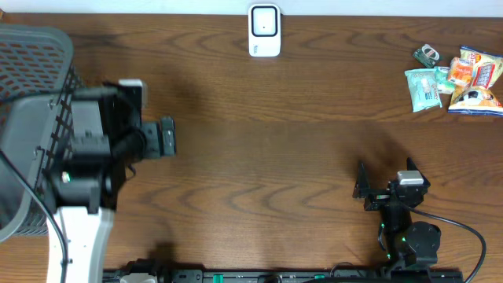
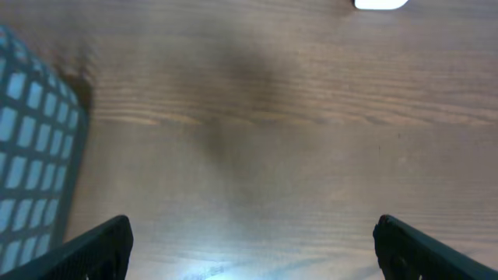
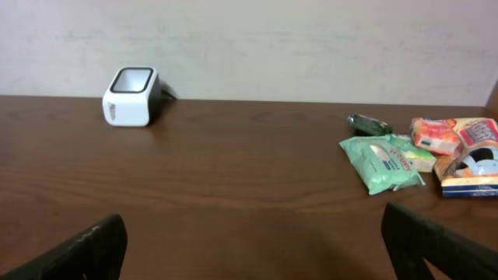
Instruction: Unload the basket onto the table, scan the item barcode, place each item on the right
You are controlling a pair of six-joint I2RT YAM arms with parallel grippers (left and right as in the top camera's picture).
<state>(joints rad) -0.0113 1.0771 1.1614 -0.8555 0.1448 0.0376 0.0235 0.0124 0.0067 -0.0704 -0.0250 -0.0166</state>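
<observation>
White barcode scanner (image 1: pixel 264 31) far centre on wooden table (image 1: pixel 259 157); snack and wipes packets (image 1: pixel 460 79) far right; grey mesh basket (image 1: pixel 31 71) left; left gripper (image 2: pixel 253 225), right gripper (image 3: pixel 253 218), fingers wide, empty

A dark brown, wood-grained tabletop (image 1: pixel 267 149) fills the overhead view. At its left end sits 1 grey mesh basket (image 1: pixel 39 63), whose grid wall also shows at the left of the left wrist view. A plain pale wall (image 3: pixel 296 47) rises behind the far edge.

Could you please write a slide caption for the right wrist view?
Open right tool faces a white scanner and a pile of packets on the wooden table.
</observation>
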